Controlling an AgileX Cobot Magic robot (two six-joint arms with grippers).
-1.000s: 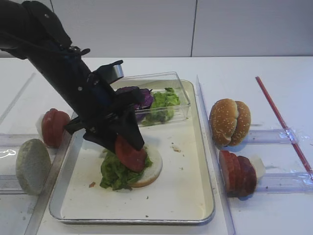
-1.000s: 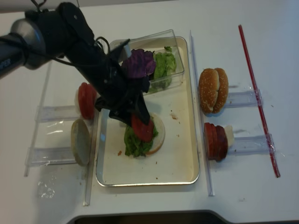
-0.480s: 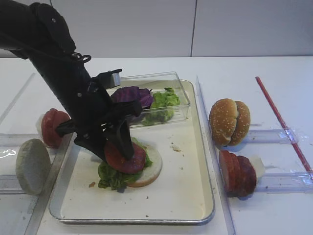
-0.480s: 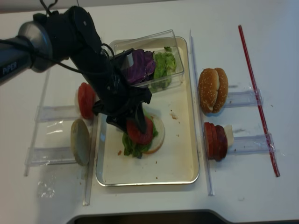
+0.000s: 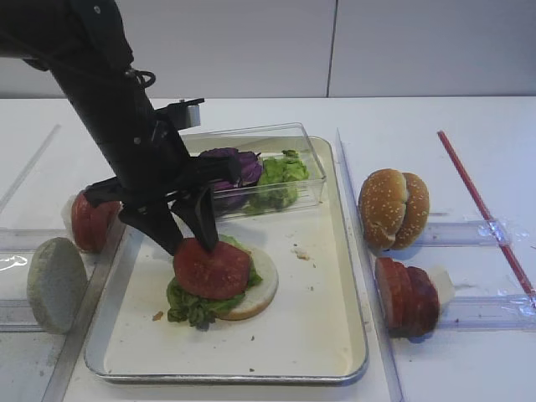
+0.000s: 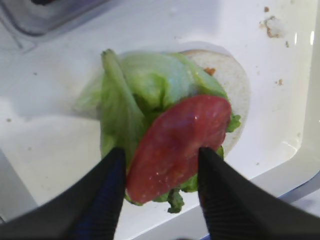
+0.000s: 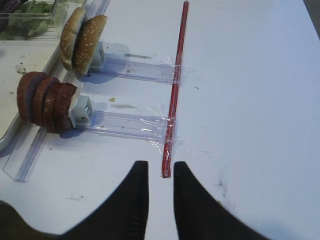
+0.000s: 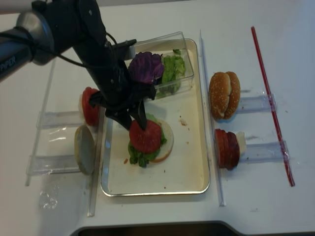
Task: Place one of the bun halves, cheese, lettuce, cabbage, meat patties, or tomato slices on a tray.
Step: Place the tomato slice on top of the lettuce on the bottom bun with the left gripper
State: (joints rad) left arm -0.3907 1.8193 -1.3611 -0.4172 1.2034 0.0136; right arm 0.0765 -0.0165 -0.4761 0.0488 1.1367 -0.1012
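On the tray [image 5: 335,251], left hand [image 6: 160,175] open astride tomato slice [image 6: 177,145] atop lettuce [image 6: 135,90].

colours and patterns on the work surface

a bright red, faintly speckled tomato slice [image 6: 177,145] is seen on pale to bright green lettuce [image 6: 132,95], over a pale cream bun half [image 5: 261,285]. the tray [image 5: 318,335] is cream-white with a silvery rim. dark purple cabbage [image 8: 146,67] is shown in a clear box [image 5: 306,172]. golden-brown, sesame-dotted bun halves [image 5: 394,208] and red-brown slices [image 7: 45,101] are seen beside a red strip [image 7: 175,90]. both grippers, left [image 6: 157,192] and right [image 7: 161,187], are black.
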